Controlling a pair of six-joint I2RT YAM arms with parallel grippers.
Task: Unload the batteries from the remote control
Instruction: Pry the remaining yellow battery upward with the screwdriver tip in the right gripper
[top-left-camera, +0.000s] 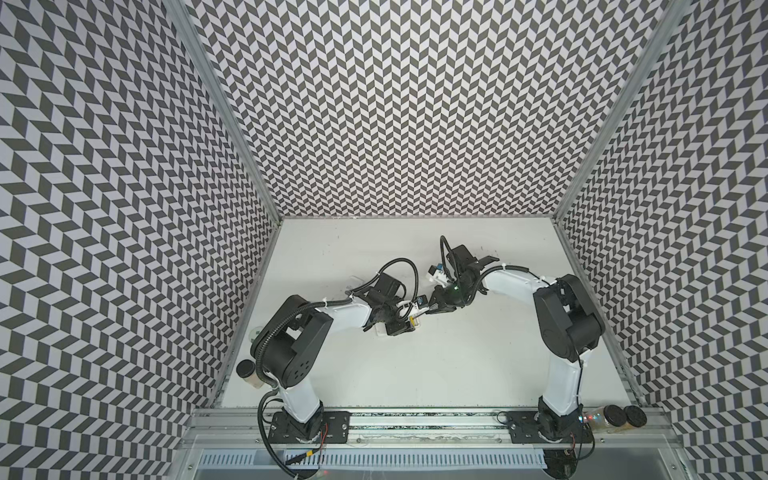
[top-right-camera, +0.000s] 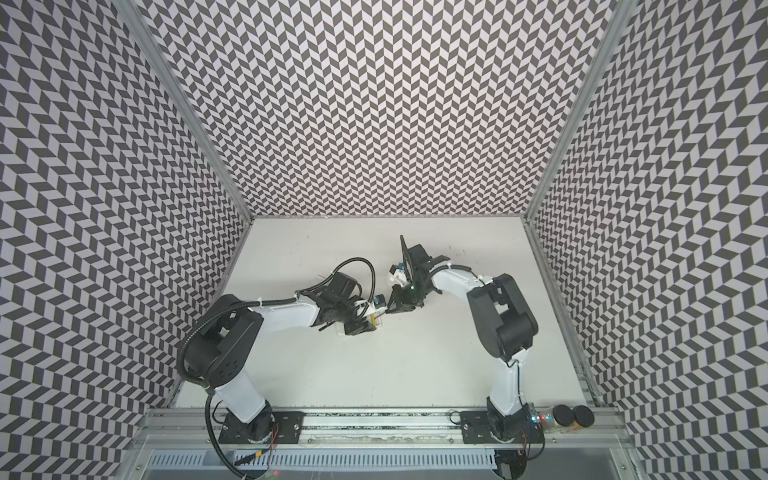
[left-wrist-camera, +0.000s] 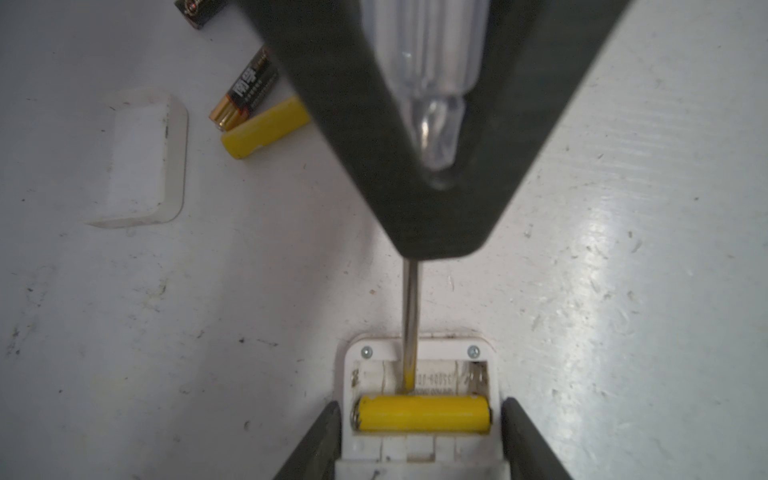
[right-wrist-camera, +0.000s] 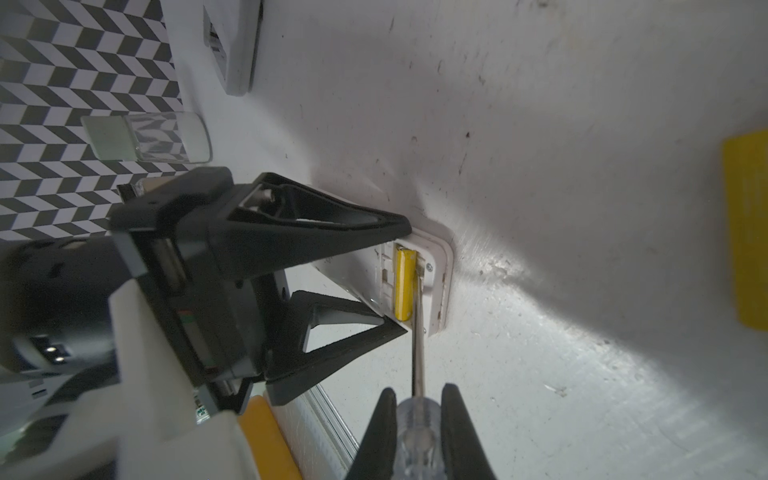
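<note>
One yellow battery (left-wrist-camera: 422, 413) lies in the remote (left-wrist-camera: 440, 353), in the slot farther from the remote's screwed end. The slot nearer that end looks empty. The screwdriver (left-wrist-camera: 410, 316) has its tip down in that empty slot, at the battery's side near mid-length. Whether it is under the battery I can't tell.

To do this well, I'd work the tip low under the battery's flank and lever gently. The end away from the spring should come up first, with the remote pinned so it doesn't rock. Too sharp a flick could shoot the battery off.

The battery lies flat and crosswise. Its long axis runs across the remote's width, square to the remote's length and to the screwdriver shaft. Each end faces a side wall, and a coil spring shows at one end.

The left claw (right-wrist-camera: 402, 277) stands about half open, clamped on the remote's two long sides, with its fingers level with the battery's ends. The right claw (right-wrist-camera: 419, 394) is closed tight on the screwdriver's clear handle, beyond the remote's screwed end.

Farther from the remote, off to one side on the table, lie the loose batteries (left-wrist-camera: 266, 126). Beside them lies the white cover (left-wrist-camera: 139, 162).
</note>
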